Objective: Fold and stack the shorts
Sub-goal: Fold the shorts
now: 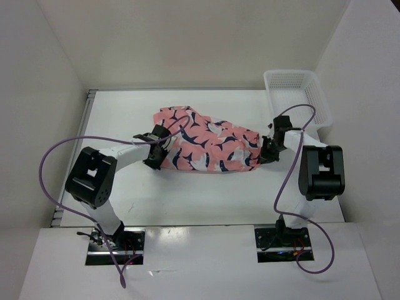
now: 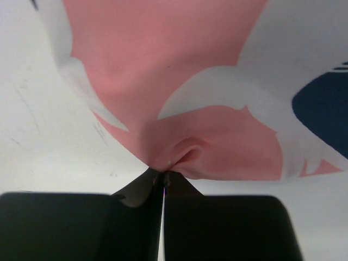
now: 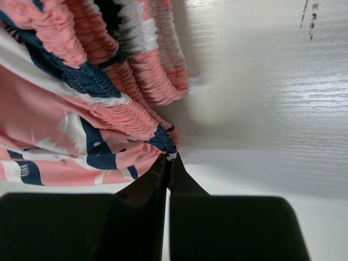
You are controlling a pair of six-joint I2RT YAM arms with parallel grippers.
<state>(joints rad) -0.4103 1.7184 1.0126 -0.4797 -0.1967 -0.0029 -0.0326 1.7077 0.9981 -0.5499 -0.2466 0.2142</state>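
pinching opposite ends of the whale-print shorts [image 1: 209, 145], the robot works at the centre of the white table [image 1: 119, 119]. the garment lies rumpled across the middle of the overhead frame, its right end close to the white mesh basket [image 1: 294, 94] at upper right. the left end effector [image 2: 163, 176] is fully closed on a pucker of pink cloth at the garment's edge. the right end effector [image 3: 169, 160] is fully closed on the gathered elastic waistband [image 3: 130, 109]. the two-ended hold looks meant to lift and stretch the fabric flat before folding. only the wrist views show cloth caught between the fingertips. only the overhead view shows the shorts not yet folded and no stack begun.
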